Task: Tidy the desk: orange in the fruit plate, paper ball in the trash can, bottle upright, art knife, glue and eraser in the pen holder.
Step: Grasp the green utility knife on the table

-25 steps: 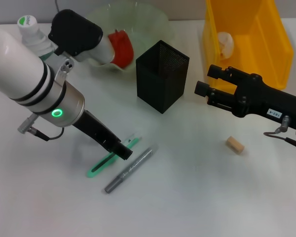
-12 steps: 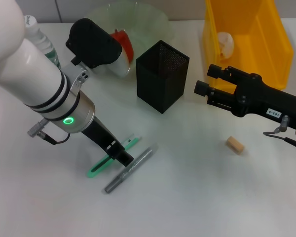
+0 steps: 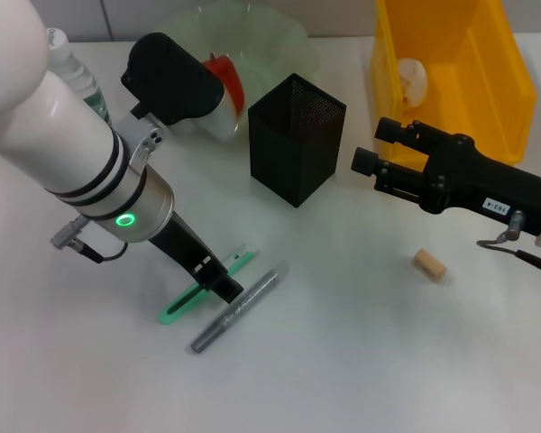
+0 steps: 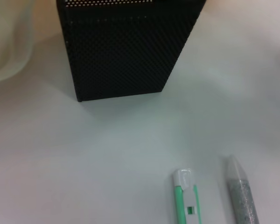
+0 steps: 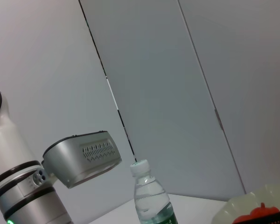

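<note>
Lying flat on the white surface (image 3: 361, 361), the green art knife (image 3: 185, 302) is what you're working: the left tool (image 3: 227, 289) is down on it near its middle, with the grey glue stick (image 3: 237, 309) just beside on the near side. Can't tell how far the left tool is open or whether it has the knife; the head view hides the tips and the left wrist view only shows the knife end and glue tip, no fingers.

Black mesh pen holder (image 3: 297, 138) stands upright behind, apparently empty so far. Eraser (image 3: 429, 264) sits alone on the surface to the right, well apart.

Rest of the job looks done: orange (image 3: 224, 83) in the fruit plate (image 3: 279, 41), paper ball (image 3: 411, 79) in the yellow trash can (image 3: 505, 81), bottle (image 3: 77, 77) upright at far left.

Right tool (image 3: 379, 149) hovers above the surface between holder and trash can, jaws apart, holding nothing.

Next, I'd say: get a grip on the knife, lift clear of the glue, tip it vertical, drop it into the holder mouth. Thin flat body, so expect a slip.
</note>
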